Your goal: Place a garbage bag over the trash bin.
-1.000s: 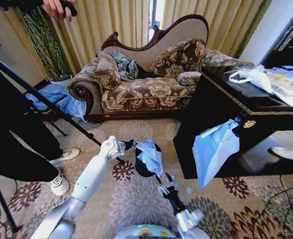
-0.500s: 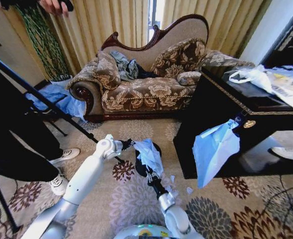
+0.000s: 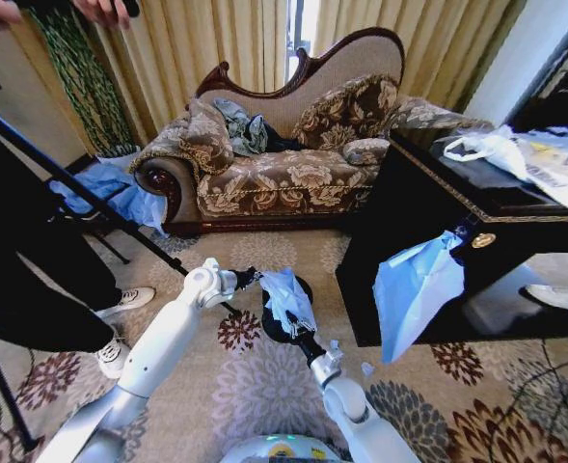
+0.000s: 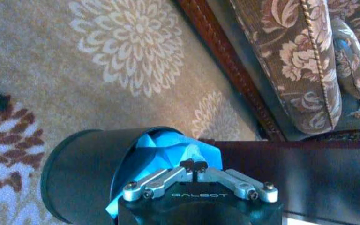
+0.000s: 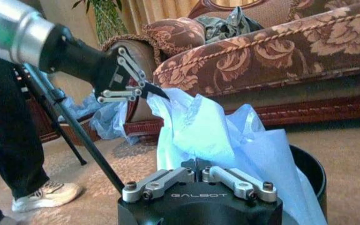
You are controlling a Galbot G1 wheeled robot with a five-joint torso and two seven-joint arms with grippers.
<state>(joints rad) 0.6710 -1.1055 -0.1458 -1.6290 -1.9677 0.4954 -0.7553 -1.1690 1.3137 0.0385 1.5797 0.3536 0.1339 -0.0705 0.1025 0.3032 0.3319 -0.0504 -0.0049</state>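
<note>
Over the last second the right claw [image 3: 296,328] has reached forward and down toward the bin, both it and the left claw [image 3: 256,279] clamped on the garbage bag [image 3: 285,294], apparently spreading it above the trash bin [image 3: 274,328], with bare carpet [image 3: 255,381] around and the dark cabinet [image 3: 399,251] close on the right.

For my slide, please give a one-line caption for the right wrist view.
Both end effectors, right and left, pinch the garbage bag above the trash bin.

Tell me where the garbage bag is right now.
In the head view the garbage bag hangs bunched over the black trash bin on the carpet, before the sofa, pinched between both tools.
</note>
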